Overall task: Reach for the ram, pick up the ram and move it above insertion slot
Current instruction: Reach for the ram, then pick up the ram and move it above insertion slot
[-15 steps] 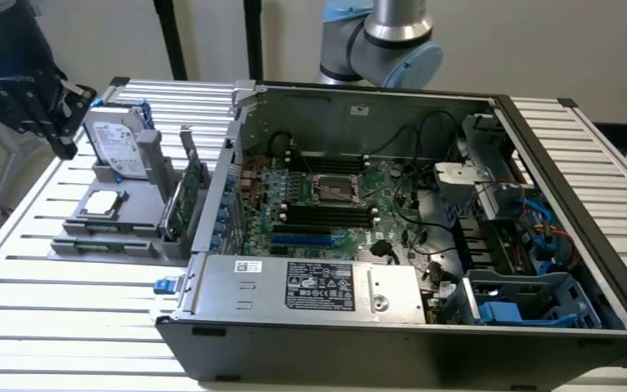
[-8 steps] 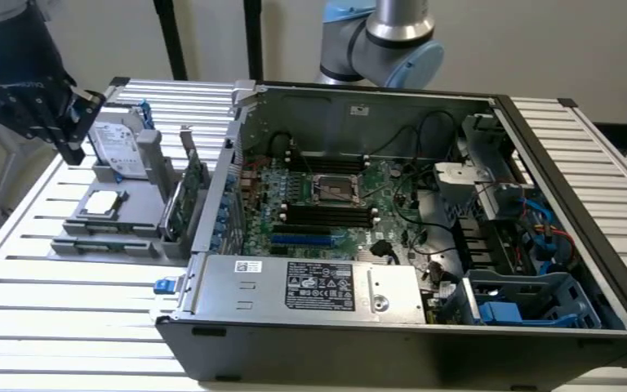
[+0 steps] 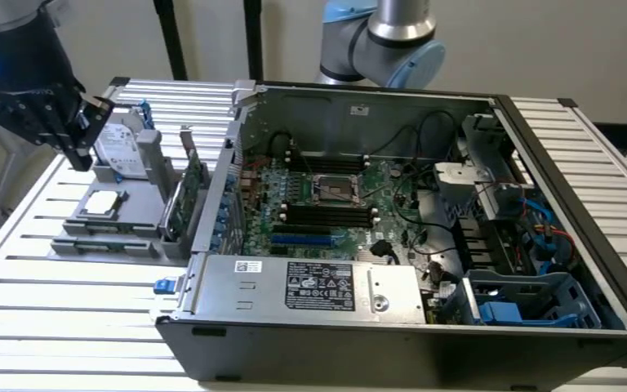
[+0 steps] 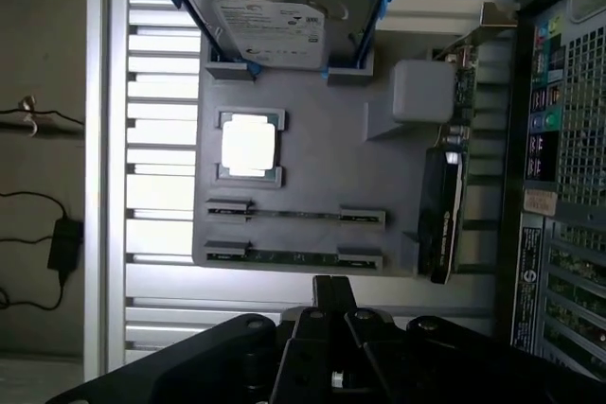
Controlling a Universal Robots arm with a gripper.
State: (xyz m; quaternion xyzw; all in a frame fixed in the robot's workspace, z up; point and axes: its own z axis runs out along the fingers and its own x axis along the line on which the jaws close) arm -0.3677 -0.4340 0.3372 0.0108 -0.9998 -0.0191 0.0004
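Two ram sticks stand on edge in the grey fixture tray [image 4: 312, 153], one [image 4: 294, 215] farther from me than the other [image 4: 294, 257]; in the exterior view they sit at the tray's front [image 3: 112, 229]. My black gripper [image 4: 331, 289] hovers just off the tray's edge beside the nearer stick, shut and holding nothing. In the exterior view the gripper [image 3: 79, 159] hangs above the tray's left side. The black insertion slots [image 3: 330, 214] lie on the motherboard inside the open computer case [image 3: 575, 163].
The tray also holds a silver hard drive [image 4: 279, 21] in a blue bracket, a square processor [image 4: 248, 146] and an upright green expansion card [image 4: 445, 224] next to the case wall. Everything rests on a slatted metal table [image 3: 63, 294]. A power supply [image 3: 313, 286] fills the case front.
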